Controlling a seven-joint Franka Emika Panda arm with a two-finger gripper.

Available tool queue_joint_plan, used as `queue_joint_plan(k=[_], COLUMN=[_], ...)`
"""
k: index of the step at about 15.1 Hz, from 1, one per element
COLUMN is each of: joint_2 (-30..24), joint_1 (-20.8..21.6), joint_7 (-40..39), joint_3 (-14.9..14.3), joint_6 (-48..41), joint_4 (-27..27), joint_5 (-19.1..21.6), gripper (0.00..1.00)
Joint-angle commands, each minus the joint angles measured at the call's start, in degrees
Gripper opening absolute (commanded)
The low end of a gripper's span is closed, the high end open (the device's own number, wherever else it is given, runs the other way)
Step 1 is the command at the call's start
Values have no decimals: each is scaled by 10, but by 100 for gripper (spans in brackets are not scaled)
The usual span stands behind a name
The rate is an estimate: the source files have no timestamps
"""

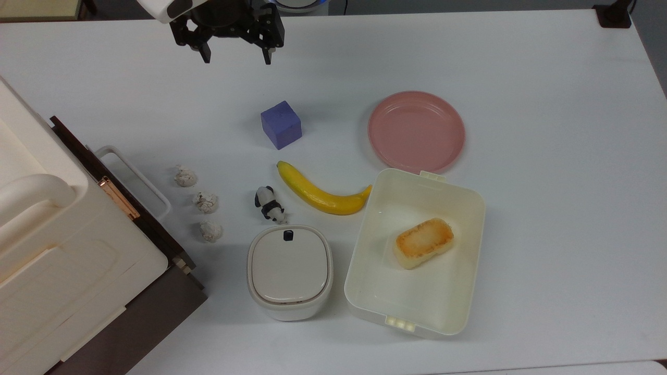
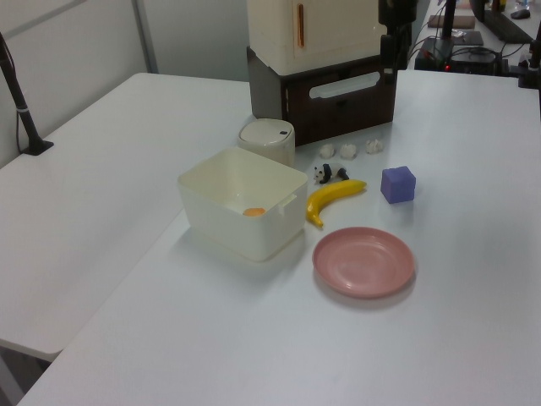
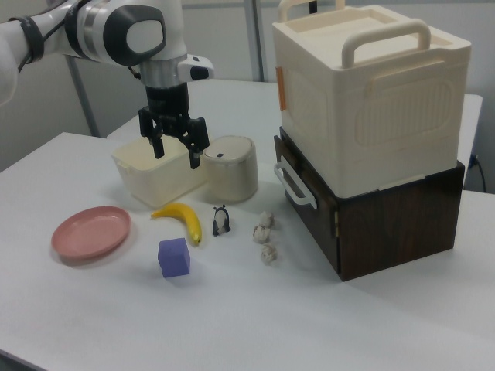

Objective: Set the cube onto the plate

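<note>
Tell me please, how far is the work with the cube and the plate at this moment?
Nothing is done yet: the cube sits on the table, apart from the plate, which holds nothing. In hand: the gripper hangs open and holds nothing, well away from the cube. Left: reach, grasp, carry, and release the cube on the plate.

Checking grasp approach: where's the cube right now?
In the top view the cube sits on the white table, left of the pink plate and just above the banana, apart from both.
</note>
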Motion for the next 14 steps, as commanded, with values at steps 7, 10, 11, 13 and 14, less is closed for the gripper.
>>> queue_joint_plan(k=[7, 10, 11, 13, 14], joint_2=[-8, -8, -8, -8, -8], joint_1=[1, 2, 2, 2, 2], joint_7=[6, 4, 3, 3, 2], joint_3=[-4, -4, -3, -3, -3], joint_6=[18, 18, 18, 18, 16], joint_4=[-14, -14, -14, -14, -14], joint_5=[-4, -5, -10, -16, -18], gripper=[100, 100, 100, 100, 100])
